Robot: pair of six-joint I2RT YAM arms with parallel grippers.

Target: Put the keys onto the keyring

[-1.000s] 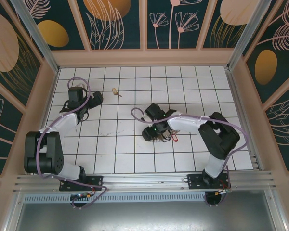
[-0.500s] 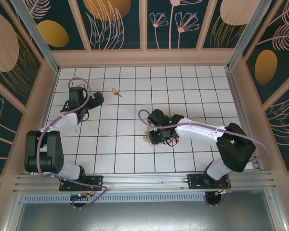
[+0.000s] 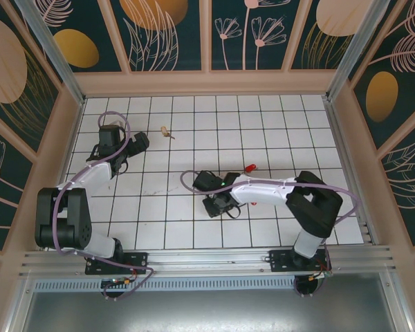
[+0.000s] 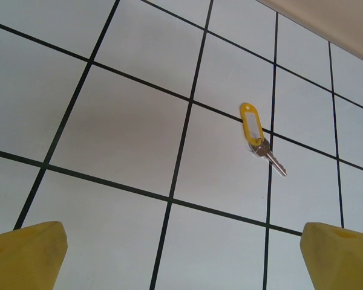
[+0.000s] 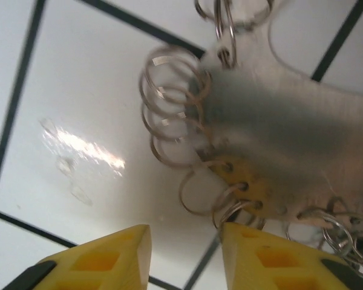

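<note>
A flat metal plate with silver rings (image 5: 225,36) along its edge is lying on the surface (image 3: 277,117) just ahead of our right gripper (image 5: 184,229), whose jaws are standing apart, gripping nothing. A red tag (image 3: 250,168) is lying nearby; our left gripper (image 4: 181,241) is hovering wide open to the left of a yellow-tagged key (image 4: 254,130).

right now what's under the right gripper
Silver split rings and a flat metal plate, over white tile, below the right gripper; a blurred grey shape hides the rest.

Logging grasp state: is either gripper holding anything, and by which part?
Left gripper open, nothing held; the yellow-tagged key lies loose on the tile. Right gripper: the rings sit just beyond its fingertips, nothing held.
</note>
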